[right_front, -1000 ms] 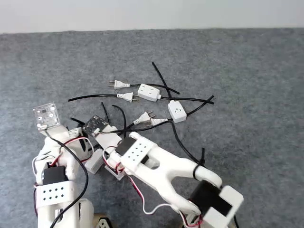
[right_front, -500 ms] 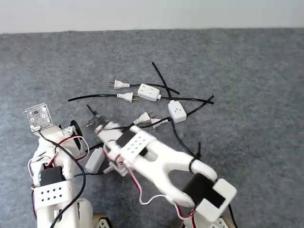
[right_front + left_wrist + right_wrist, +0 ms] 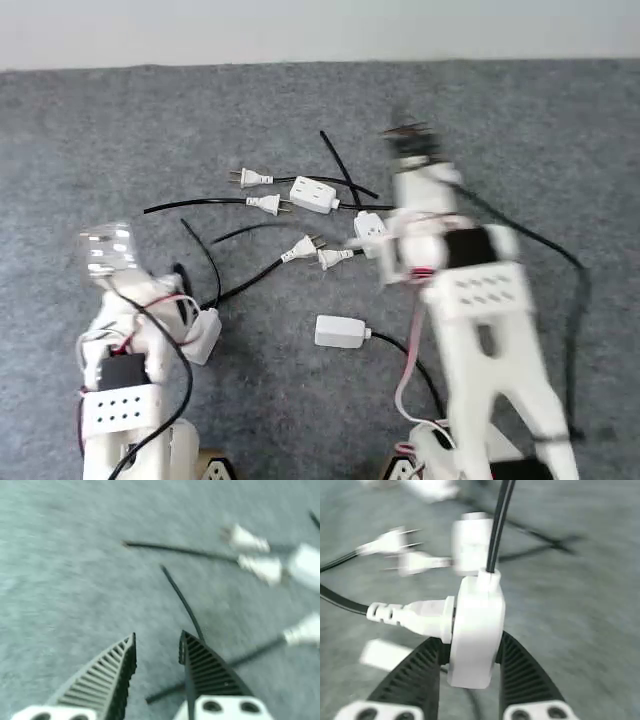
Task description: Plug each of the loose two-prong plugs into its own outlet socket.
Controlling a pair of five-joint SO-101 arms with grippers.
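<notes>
the right arm (image 3: 485,300) has swung from low over the left of the table (image 3: 560,150) to the right side; the right claw (image 3: 472,641) is closed tight on a white socket block (image 3: 476,615) that already has a plug (image 3: 420,617) in it, held up off the surface. the left claw (image 3: 157,636) hangs a little open above a black cord (image 3: 182,601) with nothing in it; the loose plugs (image 3: 299,249) lie near another socket (image 3: 370,232), so these are probably still to do.
</notes>
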